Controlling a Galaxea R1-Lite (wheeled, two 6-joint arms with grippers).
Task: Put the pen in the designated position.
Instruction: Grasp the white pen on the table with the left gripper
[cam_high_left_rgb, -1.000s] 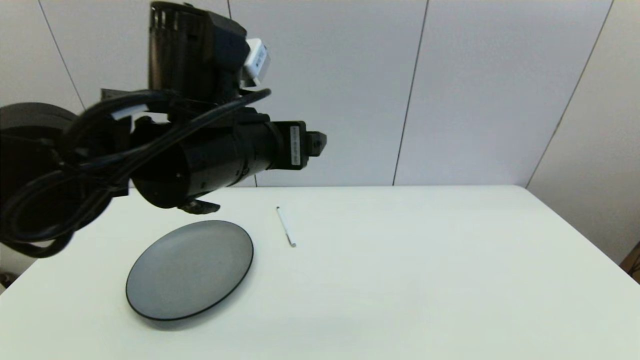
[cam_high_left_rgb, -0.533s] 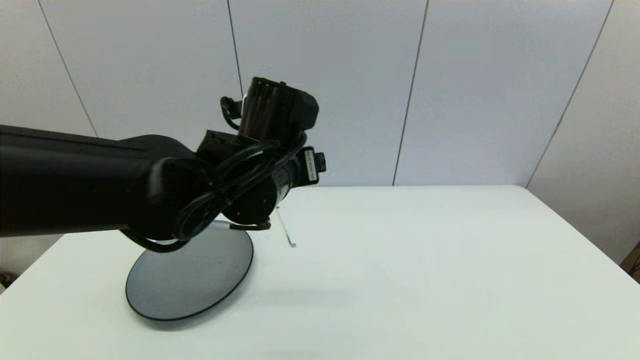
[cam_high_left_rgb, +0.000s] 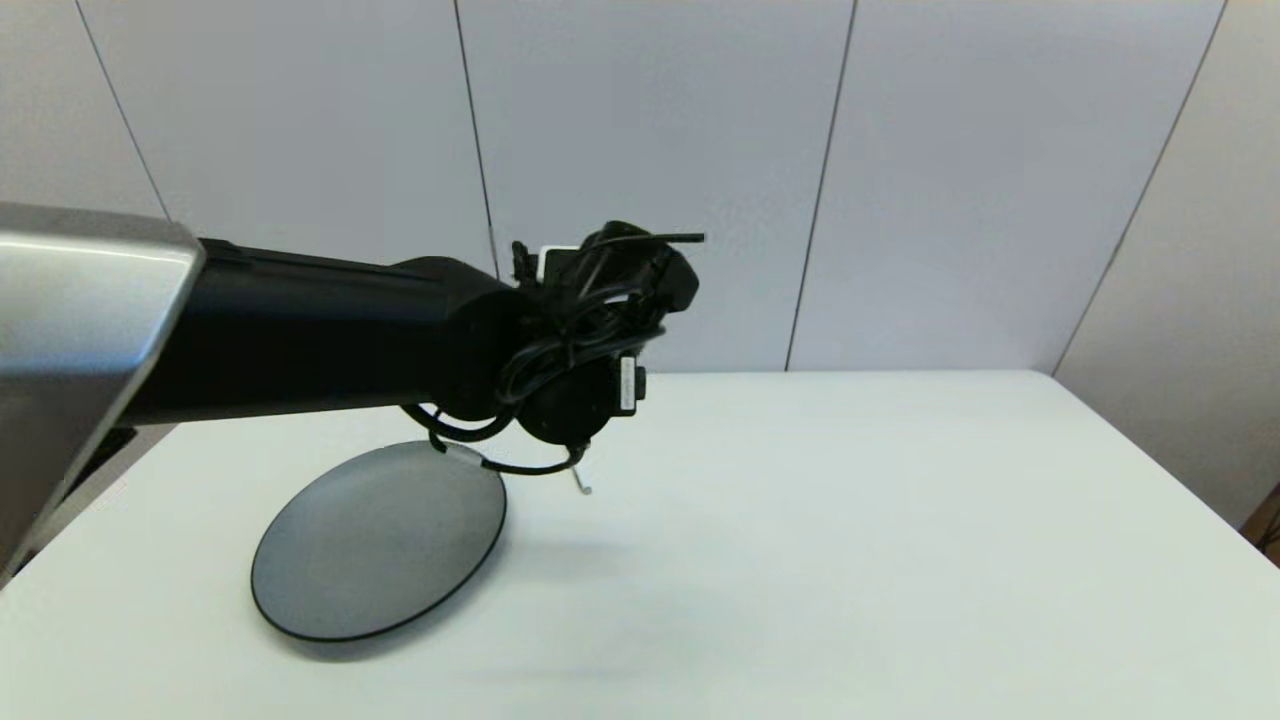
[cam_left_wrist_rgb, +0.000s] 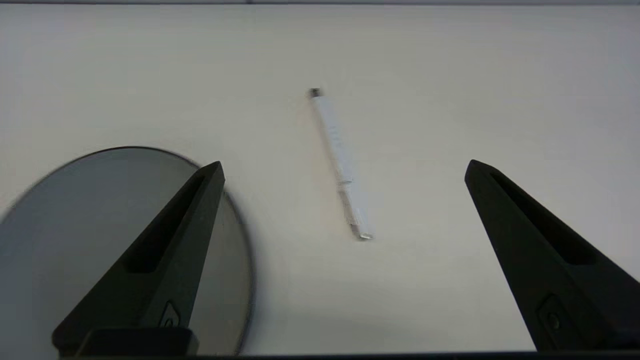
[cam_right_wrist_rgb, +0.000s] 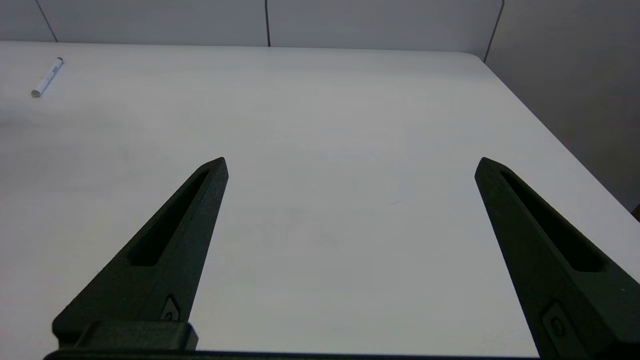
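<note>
Two fingers of the left gripper (cam_left_wrist_rgb: 342, 167) held spread above the pen (cam_left_wrist_rgb: 338, 160), pen lying on the table (cam_high_left_rgb: 850, 520) beside the plate (cam_high_left_rgb: 378, 540), barrel print unreadable, pen mostly hidden in the head view, right gripper (cam_right_wrist_rgb: 350, 165) spread wide, well apart.

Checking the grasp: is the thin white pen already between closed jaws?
No, the thin white pen lies free on the white table, left gripper open.

The left arm (cam_high_left_rgb: 330, 335) was a thick matte-black tube with a brushed silver housing (cam_high_left_rgb: 70, 350) nearest the head camera. Black cables (cam_high_left_rgb: 570, 320) looped in a bundle around its wrist, beside a small white label (cam_high_left_rgb: 627, 385). Each wrist camera showed two long, tapering black fingers (cam_left_wrist_rgb: 170, 250) with slotted recesses and a small screw near the base.
</note>
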